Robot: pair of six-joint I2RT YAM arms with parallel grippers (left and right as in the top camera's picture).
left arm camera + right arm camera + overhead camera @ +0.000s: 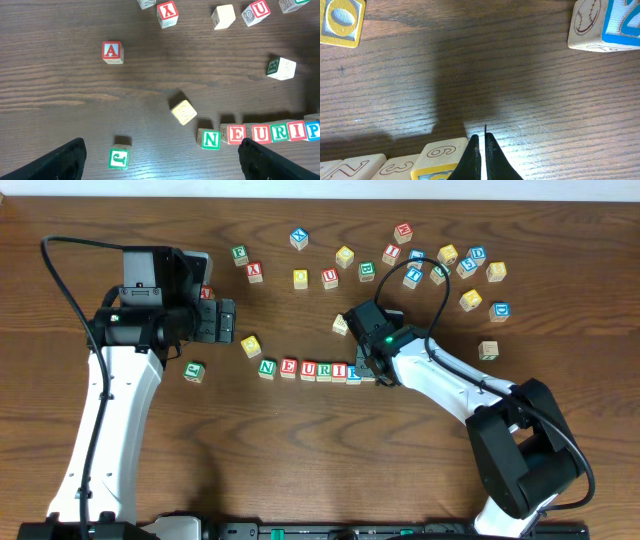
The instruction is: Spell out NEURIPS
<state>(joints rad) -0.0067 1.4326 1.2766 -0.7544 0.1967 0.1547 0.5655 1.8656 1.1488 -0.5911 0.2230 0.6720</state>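
A row of wooden cubes lies mid-table: green N [267, 367], red E [288, 368], red U [306, 369], green R [323, 370], red I [339, 371], blue P [354, 372]. The left wrist view shows the same N [210, 139], E [236, 134], U [261, 133], R [280, 132], I [298, 131] and P [314, 131]. A yellow-faced cube [440, 160] ends the row; its letter is unreadable. My right gripper [481, 150] is shut and empty, close against that cube's right side. My left gripper [162, 162] hangs open left of the row.
A loose yellow cube [183, 112] and a green cube [119, 158] lie left of the row, a red A [112, 51] farther back. Several spare cubes [345, 255] are scattered along the back. One cube [488, 350] sits at right.
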